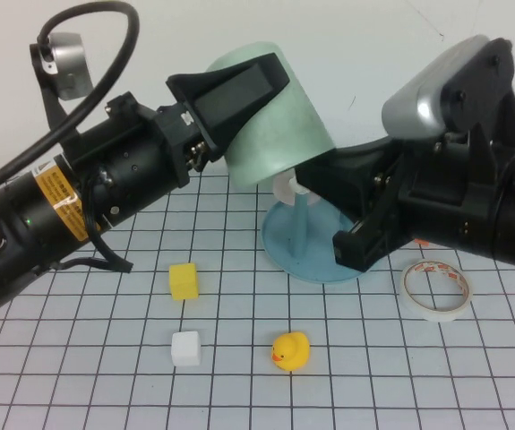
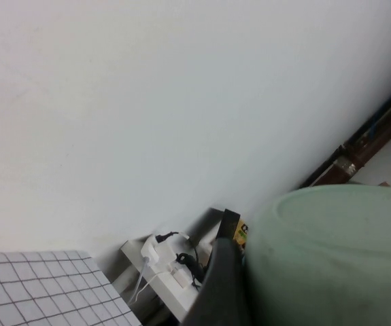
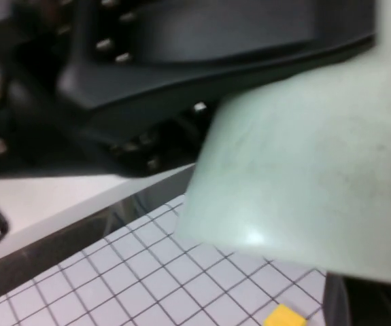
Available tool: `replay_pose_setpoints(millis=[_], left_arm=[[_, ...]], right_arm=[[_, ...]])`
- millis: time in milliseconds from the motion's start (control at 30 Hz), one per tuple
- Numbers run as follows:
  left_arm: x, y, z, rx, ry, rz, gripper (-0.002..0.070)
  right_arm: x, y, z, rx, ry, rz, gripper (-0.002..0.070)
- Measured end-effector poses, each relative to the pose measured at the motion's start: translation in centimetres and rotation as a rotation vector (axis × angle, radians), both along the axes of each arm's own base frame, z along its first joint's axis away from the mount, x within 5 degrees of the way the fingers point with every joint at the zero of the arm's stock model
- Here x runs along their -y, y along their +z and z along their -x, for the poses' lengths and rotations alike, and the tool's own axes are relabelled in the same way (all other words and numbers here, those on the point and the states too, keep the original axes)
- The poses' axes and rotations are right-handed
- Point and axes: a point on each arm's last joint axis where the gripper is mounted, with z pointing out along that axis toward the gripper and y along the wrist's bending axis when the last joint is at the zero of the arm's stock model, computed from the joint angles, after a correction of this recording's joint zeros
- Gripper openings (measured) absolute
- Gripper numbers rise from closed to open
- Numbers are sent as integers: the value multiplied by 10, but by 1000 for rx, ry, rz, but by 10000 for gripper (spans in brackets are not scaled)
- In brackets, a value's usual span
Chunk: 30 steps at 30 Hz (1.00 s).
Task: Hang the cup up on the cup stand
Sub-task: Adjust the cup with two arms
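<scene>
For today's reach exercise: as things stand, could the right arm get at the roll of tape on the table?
Probably yes. The tape roll lies in the open just below the right gripper, nothing on it. The left gripper holds the cup over the cup stand, away from that path.

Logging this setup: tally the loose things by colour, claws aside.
Green: 1, the cup
Blue: 1, the cup stand
Yellow: 2, the block and the duck
White: 2, the cube and the tape roll
Pink: 1, the thing at the cup stand
Orange: 1, the thing behind the tape roll
Total: 8

cup (image 1: 279, 125) looks like matte plastic, a bit scuffed; stand (image 1: 304, 253) smooth blue plastic, duck (image 1: 291, 350) glossy, tape (image 1: 433, 288) shiny.
</scene>
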Motion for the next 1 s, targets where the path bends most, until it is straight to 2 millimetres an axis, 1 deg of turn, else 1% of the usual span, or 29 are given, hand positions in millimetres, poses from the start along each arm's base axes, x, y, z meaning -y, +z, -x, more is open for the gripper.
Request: replay_pose_setpoints(millis=[367, 667, 733, 800, 900, 1000], left_arm=[[2, -2, 2, 13, -19, -38, 575], [0, 0, 0, 1, -2, -5, 575], [0, 0, 0, 0, 0, -1, 575], [0, 0, 0, 0, 5, -3, 575], [0, 0, -1, 16, 13, -16, 575], [-1, 0, -1, 53, 30, -33, 575]], right_arm=[[6, 2, -3, 15, -69, 17, 7], [12, 16, 6, 55, -58, -13, 6], [14, 16, 10, 55, -55, -17, 6], [16, 14, 14, 53, -43, -18, 6], [20, 6, 23, 37, -17, -14, 6], [29, -4, 37, 24, -5, -7, 6]])
